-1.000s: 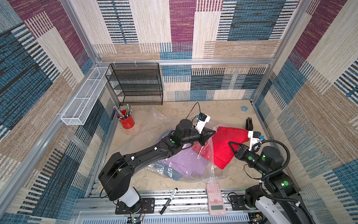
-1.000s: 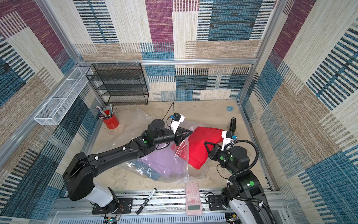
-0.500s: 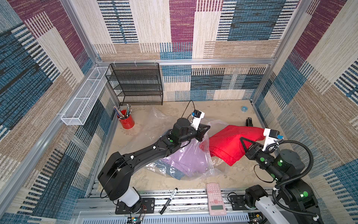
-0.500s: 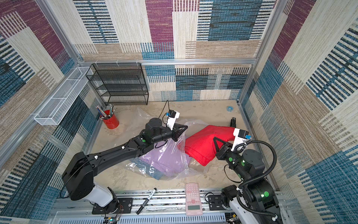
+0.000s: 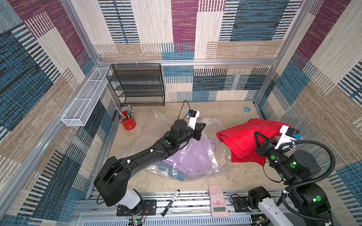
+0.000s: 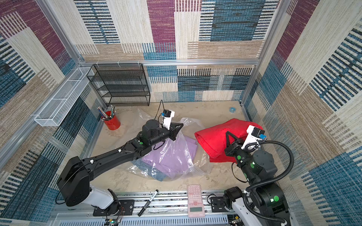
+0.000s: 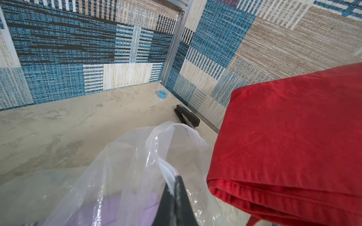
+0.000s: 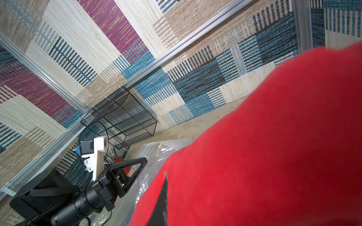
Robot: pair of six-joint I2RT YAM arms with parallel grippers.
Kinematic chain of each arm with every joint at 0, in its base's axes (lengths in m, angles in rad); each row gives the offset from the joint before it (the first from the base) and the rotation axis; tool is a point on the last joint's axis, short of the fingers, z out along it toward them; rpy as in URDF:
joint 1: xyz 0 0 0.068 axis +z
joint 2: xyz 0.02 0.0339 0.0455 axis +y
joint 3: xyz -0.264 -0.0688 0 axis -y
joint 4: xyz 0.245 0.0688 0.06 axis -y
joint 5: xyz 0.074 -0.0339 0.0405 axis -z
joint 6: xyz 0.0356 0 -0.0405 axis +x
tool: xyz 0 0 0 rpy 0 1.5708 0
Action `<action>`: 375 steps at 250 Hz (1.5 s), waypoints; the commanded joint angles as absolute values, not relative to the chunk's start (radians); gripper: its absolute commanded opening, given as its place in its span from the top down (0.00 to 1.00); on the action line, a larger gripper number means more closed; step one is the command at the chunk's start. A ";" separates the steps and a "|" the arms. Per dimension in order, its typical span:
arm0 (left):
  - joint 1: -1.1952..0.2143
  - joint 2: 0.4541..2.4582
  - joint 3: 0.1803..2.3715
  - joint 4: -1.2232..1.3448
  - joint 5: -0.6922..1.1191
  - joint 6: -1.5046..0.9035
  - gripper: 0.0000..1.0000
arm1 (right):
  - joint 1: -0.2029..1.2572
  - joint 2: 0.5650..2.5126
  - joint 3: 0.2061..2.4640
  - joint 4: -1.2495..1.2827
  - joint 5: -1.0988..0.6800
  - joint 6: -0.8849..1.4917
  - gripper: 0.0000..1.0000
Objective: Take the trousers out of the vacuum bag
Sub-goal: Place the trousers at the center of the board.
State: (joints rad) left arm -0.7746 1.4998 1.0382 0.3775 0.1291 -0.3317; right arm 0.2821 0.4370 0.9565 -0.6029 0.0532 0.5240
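The red trousers [image 5: 242,137] [image 6: 213,137] hang folded above the table at the right, outside the vacuum bag. My right gripper [image 5: 256,134] [image 8: 165,176] is shut on them, its fingers half buried in the red cloth [image 8: 274,137]. The clear vacuum bag [image 5: 197,156] [image 6: 176,154] lies crumpled in the middle. Inside it are the lilac trousers [image 5: 188,158] [image 7: 109,207] and, under them, the denim trousers [image 5: 176,174]. My left gripper [image 5: 203,125] [image 7: 173,179] is shut on the bag's raised edge strip [image 7: 162,162].
A red pen cup [image 5: 128,122], a black mesh rack [image 5: 140,86] and a white wire basket [image 5: 84,97] stand at the back left. A blue tape roll [image 5: 246,109] and a black stapler [image 7: 187,116] lie by the right wall. A pink calculator [image 5: 217,199] and a marker [image 5: 170,201] lie on the front rail.
My right gripper has drawn the red trousers out of the bag's mouth, rightward and upward. My left gripper, still holding the bag's edge, has moved slightly back.
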 commanded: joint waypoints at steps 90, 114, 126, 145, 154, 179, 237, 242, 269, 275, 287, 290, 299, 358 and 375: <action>-0.719 1.383 0.931 0.351 0.026 -0.305 1.00 | 0.284 0.637 0.935 -0.124 0.154 0.348 1.00; -0.702 1.371 0.916 0.342 0.018 -0.311 1.00 | 0.281 0.691 0.950 -0.063 0.173 0.316 1.00; -0.695 1.362 0.907 0.340 0.014 -0.312 1.00 | 0.272 0.720 0.956 -0.038 0.172 0.304 1.00; -0.687 1.343 0.893 0.331 -0.003 -0.308 1.00 | 0.230 0.769 0.951 0.003 0.130 0.311 1.00; -0.680 1.337 0.889 0.320 -0.018 -0.311 1.00 | 0.197 0.787 0.949 0.017 0.093 0.327 1.00; -0.659 1.332 0.889 0.288 -0.018 -0.318 1.00 | 0.137 0.804 0.939 0.050 0.056 0.346 1.00; -0.634 1.314 0.868 0.291 -0.003 -0.327 1.00 | 0.060 0.861 0.984 0.069 0.017 0.309 1.00; -0.632 1.312 0.865 0.291 -0.002 -0.327 1.00 | 0.055 0.872 0.987 0.073 0.006 0.309 1.00; -0.627 1.299 0.854 0.303 0.008 -0.331 1.00 | 0.026 0.946 0.997 0.116 -0.054 0.323 1.00; -0.627 1.297 0.852 0.306 0.011 -0.332 1.00 | 0.022 0.965 0.999 0.129 -0.072 0.330 1.00; -0.626 1.292 0.851 0.307 0.020 -0.331 1.00 | 0.014 1.005 1.005 0.157 -0.111 0.348 1.00; -0.626 1.292 0.852 0.308 0.023 -0.331 1.00 | 0.012 1.014 1.006 0.165 -0.121 0.354 1.00; -0.626 1.291 0.852 0.307 0.029 -0.330 1.00 | 0.009 1.043 1.010 0.192 -0.147 0.370 1.00; -0.626 1.289 0.854 0.331 0.070 -0.345 1.00 | 0.000 1.277 1.103 0.342 -0.268 0.405 1.00; -0.626 1.291 0.854 0.340 0.083 -0.352 1.00 | -0.001 1.339 1.134 0.382 -0.273 0.388 1.00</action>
State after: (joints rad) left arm -0.6285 1.2942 0.8543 0.2958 0.0467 -0.3378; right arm 0.0006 1.2625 1.0817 0.1169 -0.2111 0.3931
